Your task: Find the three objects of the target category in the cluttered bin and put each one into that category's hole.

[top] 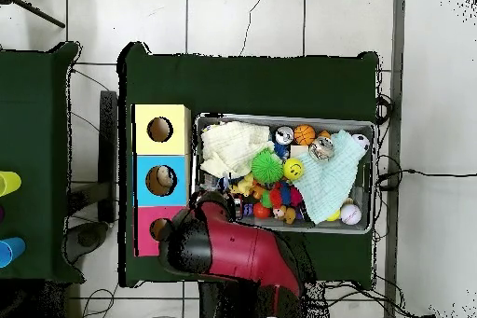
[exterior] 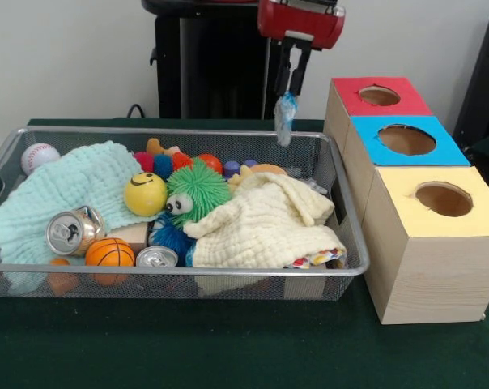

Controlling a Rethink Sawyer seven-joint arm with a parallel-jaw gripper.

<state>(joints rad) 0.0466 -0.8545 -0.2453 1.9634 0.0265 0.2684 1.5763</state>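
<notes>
High over the far right corner of the wire bin (exterior: 354, 243), my gripper (exterior: 287, 89) is shut on a small crumpled clear-blue plastic piece (exterior: 285, 117) that dangles from its fingers. To the right stand three wooden boxes with round holes: red top (exterior: 408, 105), blue top (exterior: 364, 151), yellow top (exterior: 406, 215). Seen from overhead, my red arm (top: 228, 244) covers the gripper beside the red box (top: 144, 230) and the bin's corner (top: 200, 120). Something pale shows inside the blue box's hole (top: 164, 179).
The bin holds a mint cloth (exterior: 66, 194), a cream cloth (exterior: 265, 223), a yellow smiley ball (exterior: 145, 193), a green spiky toy (exterior: 197, 190), a baseball (exterior: 38, 156), a small basketball (exterior: 109, 253), two cans (exterior: 69, 231) (exterior: 157, 258) and other small toys.
</notes>
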